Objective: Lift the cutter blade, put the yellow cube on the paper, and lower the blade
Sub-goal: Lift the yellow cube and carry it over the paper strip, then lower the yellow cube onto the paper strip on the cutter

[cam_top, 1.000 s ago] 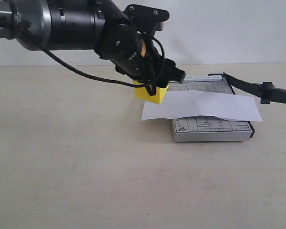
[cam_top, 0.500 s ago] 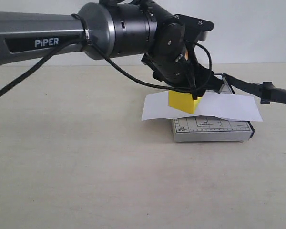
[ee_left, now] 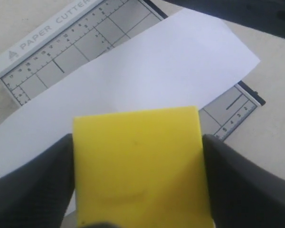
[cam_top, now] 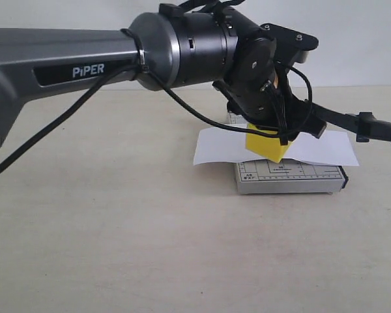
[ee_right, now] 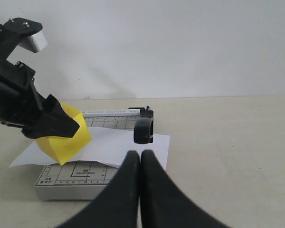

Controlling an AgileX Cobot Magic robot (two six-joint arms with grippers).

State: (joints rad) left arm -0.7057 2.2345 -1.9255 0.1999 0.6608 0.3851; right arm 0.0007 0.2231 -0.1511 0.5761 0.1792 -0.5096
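The yellow cube hangs tilted just above the white paper, and I cannot tell whether its lowest corner touches the sheet. My left gripper is shut on the cube, a black finger pressed on each side of it. The paper lies across the grey gridded trimmer base. The cutter blade stands raised, its handle end out to the right. In the right wrist view my right gripper is shut and empty, just short of the handle end.
The trimmer stands on a beige table in front of a white wall. The left arm's thick body reaches across from the left above the table, with its cable hanging below it.
My left arm has carried the yellow cube to the right, from the paper's left end to over the middle of the trimmer, and slightly lower. The blade has stayed raised.
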